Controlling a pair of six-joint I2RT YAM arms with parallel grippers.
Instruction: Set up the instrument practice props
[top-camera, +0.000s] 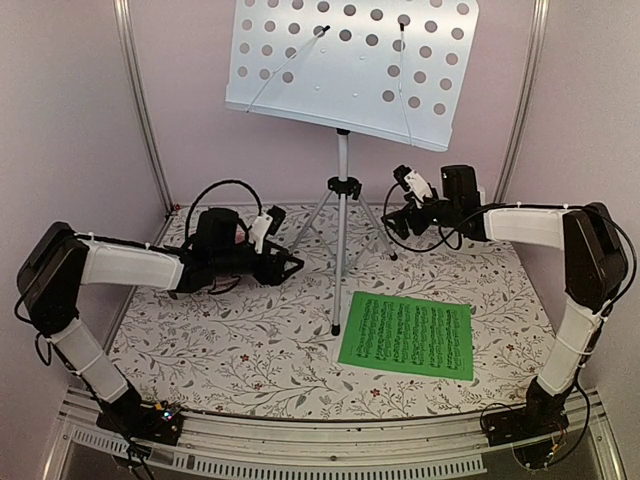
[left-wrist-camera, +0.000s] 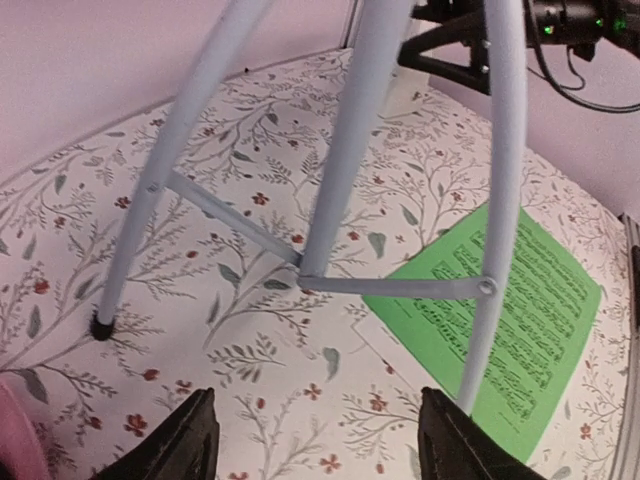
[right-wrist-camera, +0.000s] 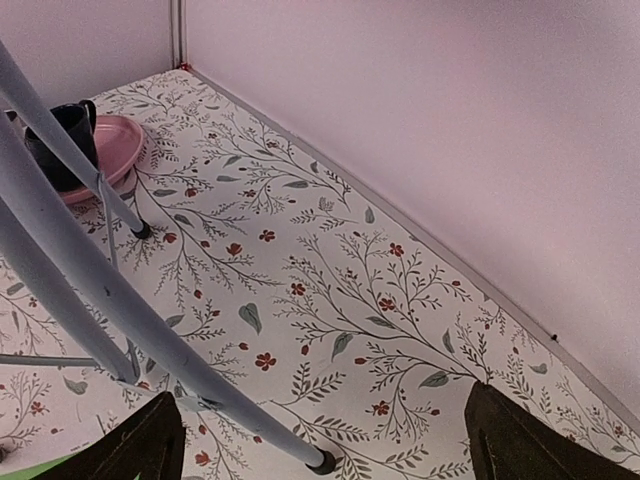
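Both jaws are empty, the left part open, the right wide open, either side of the music stand (top-camera: 342, 190), upright mid-desk (top-camera: 220, 345). Its holed panel (top-camera: 350, 70) is bare; the green sheet (top-camera: 408, 334) lies flat by the front leg, so mounting it looks undone. No metronome in sight.

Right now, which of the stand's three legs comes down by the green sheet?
The front leg; its foot lands at the left edge of the green sheet. The left leg and right leg splay back toward the wall.
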